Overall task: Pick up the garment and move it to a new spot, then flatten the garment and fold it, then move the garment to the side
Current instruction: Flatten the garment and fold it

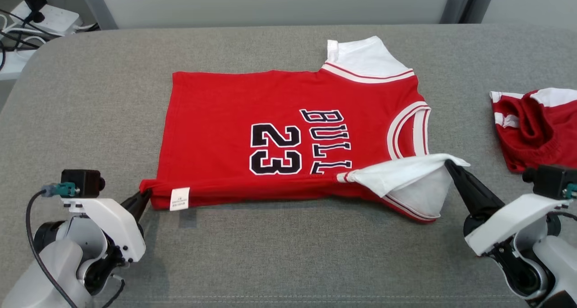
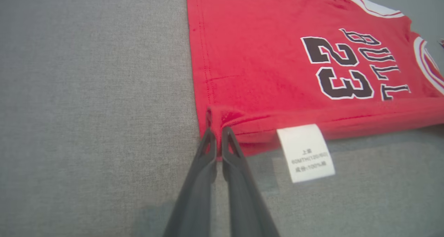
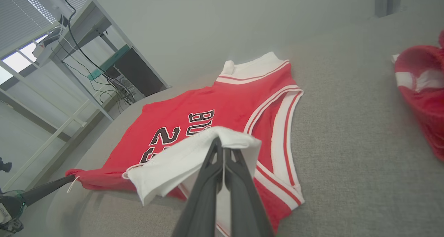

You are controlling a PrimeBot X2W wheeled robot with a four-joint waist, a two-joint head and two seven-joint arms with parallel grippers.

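Note:
A red jersey [image 1: 279, 118] with white sleeves, "23" and "BULLS" lettering lies spread across the grey table [image 1: 288, 254], neck to the right. Its near edge is lifted off the surface. My left gripper [image 1: 143, 196] is shut on the near hem corner [image 2: 216, 120], beside a white care label [image 2: 306, 153]. My right gripper [image 1: 449, 164] is shut on the near white sleeve [image 3: 194, 160], holding it raised above the table. The far white sleeve [image 1: 360, 57] lies flat at the back.
A second crumpled red and white garment [image 1: 532, 125] lies at the table's right edge. Power strips and cables [image 1: 40, 19] sit off the table at the back left. A grey wall panel [image 1: 270, 1] runs behind the table.

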